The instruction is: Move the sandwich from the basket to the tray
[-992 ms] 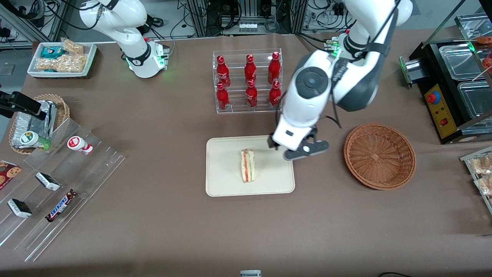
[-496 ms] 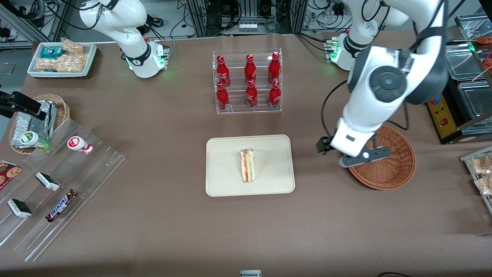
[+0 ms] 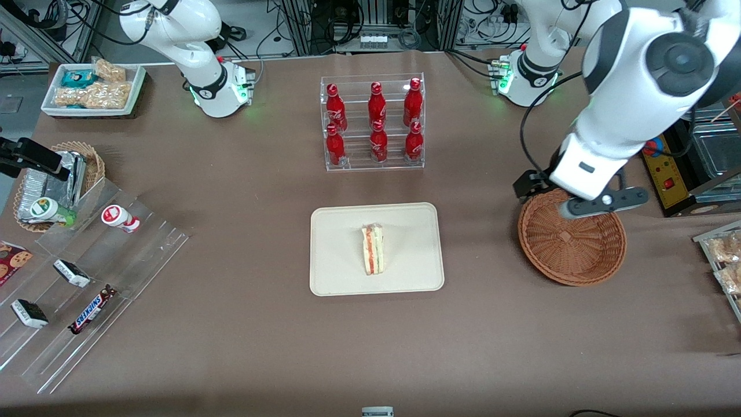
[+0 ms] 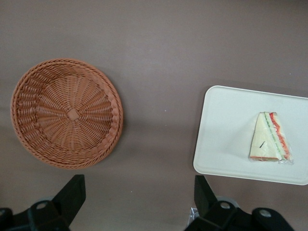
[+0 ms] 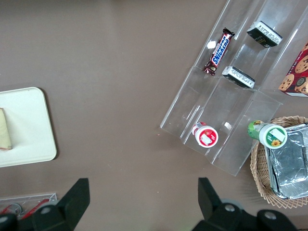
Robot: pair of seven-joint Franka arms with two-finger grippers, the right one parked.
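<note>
The hand (image 3: 570, 200) hangs above the basket (image 3: 572, 236), its fingers (image 4: 72, 195) spread wide, holding and touching nothing. The sandwich (image 3: 373, 249) lies on the tray (image 3: 341, 231), well apart from the basket.

one sandwich (image 3: 373, 249) sits on the one cream tray (image 3: 338, 272) at the centre of the front view, one big reddish wicker basket (image 3: 602, 260) at centre right, and one gripper (image 3: 570, 198) hovers over that basket's upper rim, fingers spread apart. six red bottles (image 3: 376, 123) line the one clear rack at top centre, and at far left there's one smaller wicker basket (image 3: 92, 159). lower left, count two dark wrapped bars (image 3: 71, 272), one snickers bar (image 3: 91, 309) and two small cups (image 3: 120, 218).
</note>
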